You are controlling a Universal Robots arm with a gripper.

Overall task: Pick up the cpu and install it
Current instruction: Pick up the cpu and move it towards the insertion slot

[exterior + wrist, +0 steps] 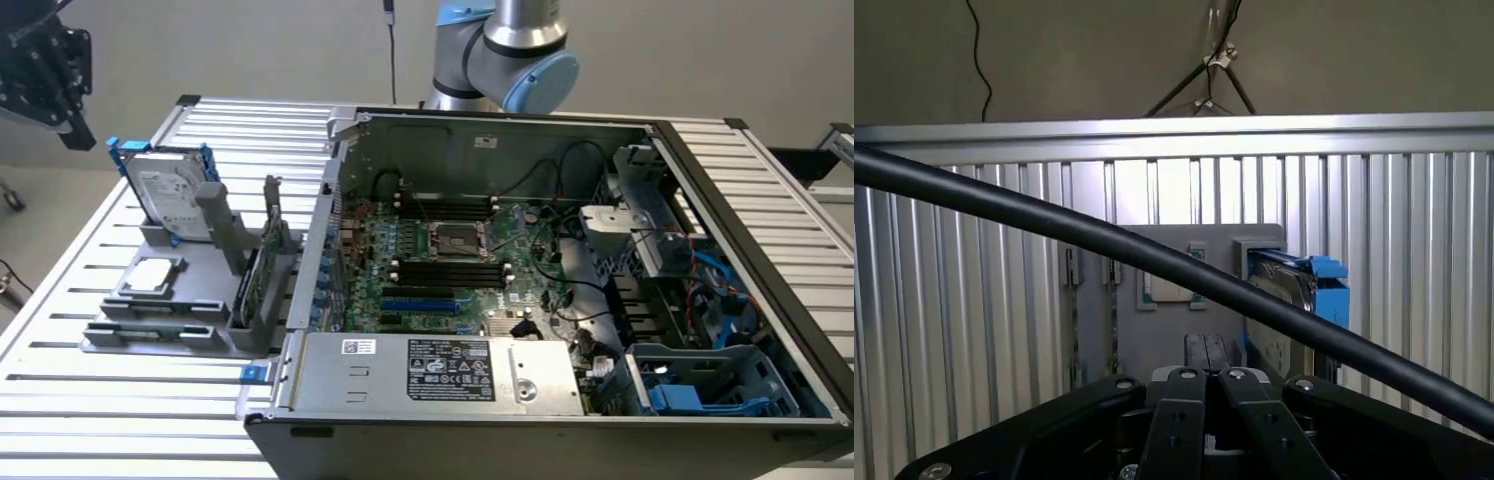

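Observation:
The cpu (154,274) is a small flat silver square lying in a slot of the grey holder (174,330) on the exterior view's left. In the wrist view the cpu (1170,285) lies ahead of my gripper (1207,352), well apart from it. My gripper (64,120) hangs high above the table at the exterior view's upper left, shut with nothing between its fingers. The dark metal-framed socket (454,240) sits in the middle of the green motherboard (441,260) inside the open computer case.
A silver hard drive (171,192) with a blue frame stands upright at the holder's back, and the hard drive (1299,290) is beside the cpu in the wrist view. A black cable (1154,260) crosses the wrist view. The power supply (434,372) and case walls surround the board.

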